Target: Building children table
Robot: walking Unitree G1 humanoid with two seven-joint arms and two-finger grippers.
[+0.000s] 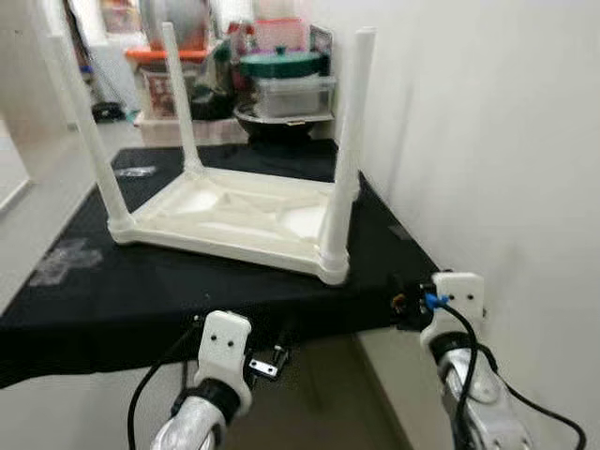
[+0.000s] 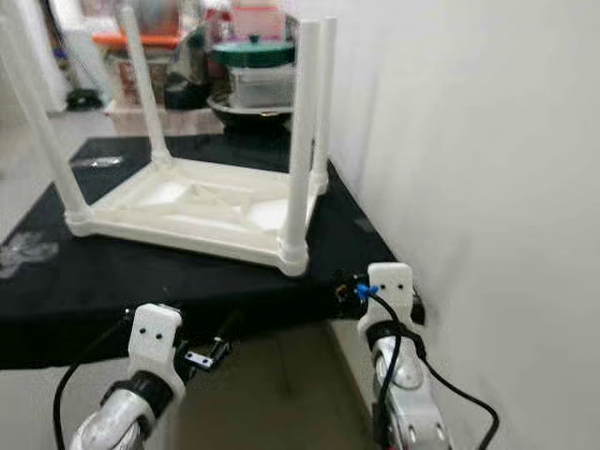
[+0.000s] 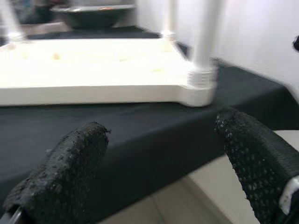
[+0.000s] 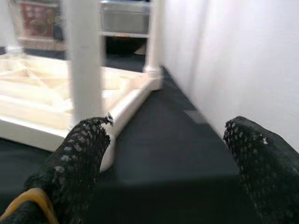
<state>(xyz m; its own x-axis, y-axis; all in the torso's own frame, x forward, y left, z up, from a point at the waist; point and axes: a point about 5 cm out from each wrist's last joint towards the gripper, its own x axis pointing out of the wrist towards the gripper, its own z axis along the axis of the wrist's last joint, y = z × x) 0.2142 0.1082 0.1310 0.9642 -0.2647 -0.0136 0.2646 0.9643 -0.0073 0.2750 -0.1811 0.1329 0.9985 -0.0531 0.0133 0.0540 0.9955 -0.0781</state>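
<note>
Children's table [image 1: 234, 211], white plastic, lying upside down on the black-covered tabletop [image 1: 141, 281], beside the white wall [image 1: 487, 141]. Four legs stand upright from the corners of the inverted top: the near-right leg [image 1: 345, 150] at the corner closest to the robot, the near-left leg [image 1: 89, 131] across from it, a far leg [image 1: 178, 94] behind, and the fourth [image 2: 325, 94] against the wall. All four appear seated in their sockets; the collar of the near-right leg [image 3: 202, 79] sits flush on its corner, though how tightly any leg is fastened cannot be judged. Assembly thus looks essentially complete; what seems to remain is checking the legs and turning the table onto its feet. The left gripper [image 3: 163, 154] is held in front of and a little above the tabletop's front edge, short of the table, its jaws apart and empty. The right gripper [image 4: 168, 154] hovers at the tabletop's right corner, just in front of the near-right leg, its jaws likewise apart and holding nothing. Storage boxes and a dark bowl [image 1: 281, 117] stand beyond the table.
</note>
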